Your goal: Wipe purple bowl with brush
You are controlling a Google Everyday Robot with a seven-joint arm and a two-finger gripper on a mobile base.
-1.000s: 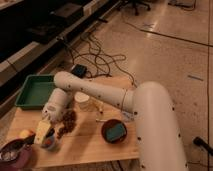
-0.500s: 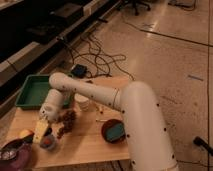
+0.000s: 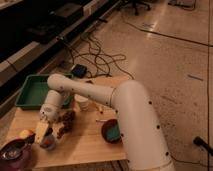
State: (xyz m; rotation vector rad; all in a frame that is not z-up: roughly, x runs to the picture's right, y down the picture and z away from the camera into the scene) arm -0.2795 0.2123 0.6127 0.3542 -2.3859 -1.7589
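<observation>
The gripper (image 3: 44, 131) hovered near the table's left edge; finger state I couldn't tell. The purple bowl (image 3: 15, 155) sat at the near-left corner, apparently not yet wiped.

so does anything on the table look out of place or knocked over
Nothing stands out. The purple bowl sits upright at the table's front-left corner, the green tray lies flat, and the hand hovers well above the table, to the right of the bowl. No spill shows.
</observation>
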